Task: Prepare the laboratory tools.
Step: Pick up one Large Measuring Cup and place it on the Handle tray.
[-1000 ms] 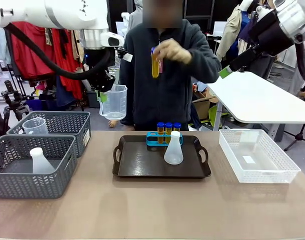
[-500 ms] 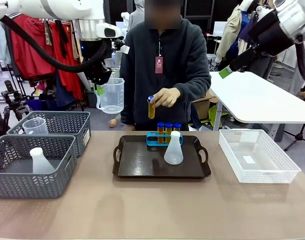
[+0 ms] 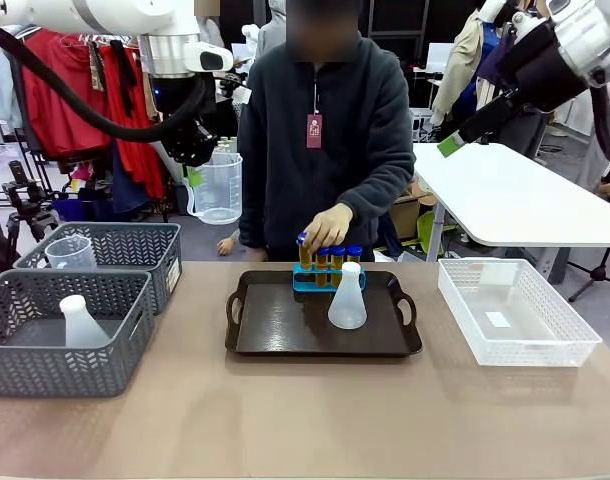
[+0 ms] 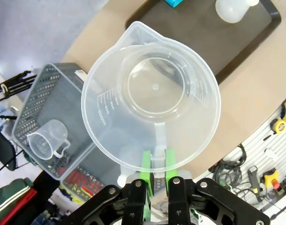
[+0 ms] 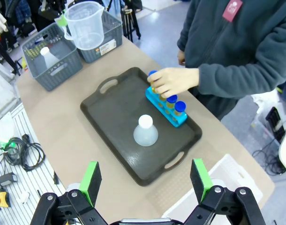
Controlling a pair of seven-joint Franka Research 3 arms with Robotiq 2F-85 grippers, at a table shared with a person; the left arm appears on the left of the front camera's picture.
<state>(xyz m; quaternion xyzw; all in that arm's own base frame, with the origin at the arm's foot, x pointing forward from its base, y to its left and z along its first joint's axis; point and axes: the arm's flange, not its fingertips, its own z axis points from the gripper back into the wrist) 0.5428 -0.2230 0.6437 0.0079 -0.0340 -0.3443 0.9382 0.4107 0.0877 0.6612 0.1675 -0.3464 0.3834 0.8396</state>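
My left gripper hangs high over the table's left side, shut on the handle of a clear measuring beaker. In the left wrist view the green fingers pinch that handle, and the beaker is seen from above. Several amber tubes with blue caps stand in a blue rack on the dark tray. A person's hand holds the leftmost tube at the rack. A white conical flask stands on the tray in front. My right gripper is open, high at the right.
Two grey baskets stand at the left. The far one holds a small clear beaker and the near one a white flask. A white mesh bin sits at the right. The person stands behind the tray.
The person's hand came down from chest height and set the tube at the rack. My left gripper with the beaker drifted a little left and up. The right arm stayed still.
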